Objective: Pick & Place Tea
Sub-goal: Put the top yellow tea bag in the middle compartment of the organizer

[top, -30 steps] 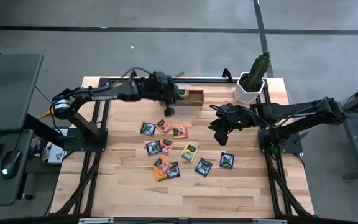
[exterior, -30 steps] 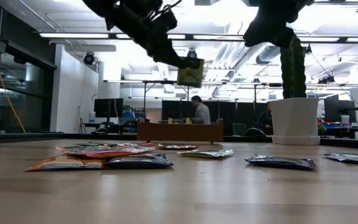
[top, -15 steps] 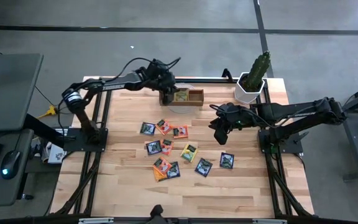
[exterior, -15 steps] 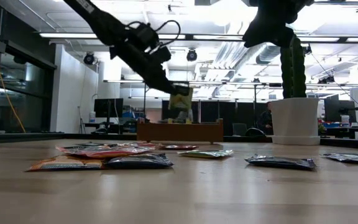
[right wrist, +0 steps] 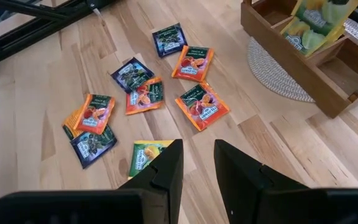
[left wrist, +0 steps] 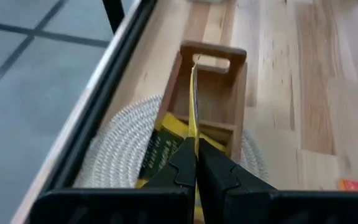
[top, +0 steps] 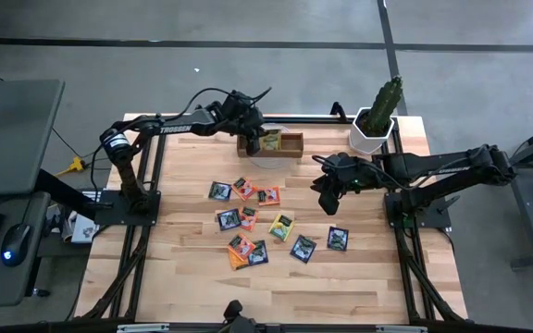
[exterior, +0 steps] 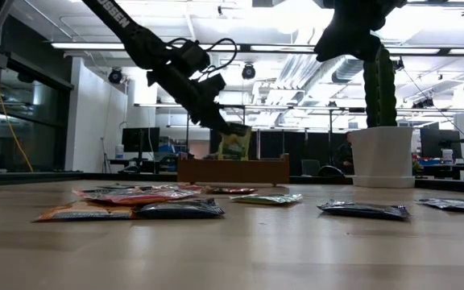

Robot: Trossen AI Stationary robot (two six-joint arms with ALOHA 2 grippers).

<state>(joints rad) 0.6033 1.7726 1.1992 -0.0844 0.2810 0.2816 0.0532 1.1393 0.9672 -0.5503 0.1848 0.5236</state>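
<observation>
The left gripper (top: 259, 141) pinches a flat yellow-green foil sachet (exterior: 234, 144) upright over the wooden tray (top: 290, 145) near the table's far edge; the right gripper (top: 327, 197), fingers parted, hovers a little right of the table's middle.

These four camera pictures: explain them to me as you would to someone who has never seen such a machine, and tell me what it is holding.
Two dark robot arms work at a wooden table. One picture looks straight down, one looks level across the tabletop, and one comes from a camera on each arm's wrist.

The left claw is shut on a yellow-green tea sachet, holding it upright over the brown wooden tray at the table's far edge. The tray sits on a pale woven mat.

The right claw hangs above the table, holding nothing, its fingers a little apart.

Loose tea sachets, orange, yellow-green and dark, lie scattered mid-table. A cactus in a white pot stands in the far right corner.
</observation>
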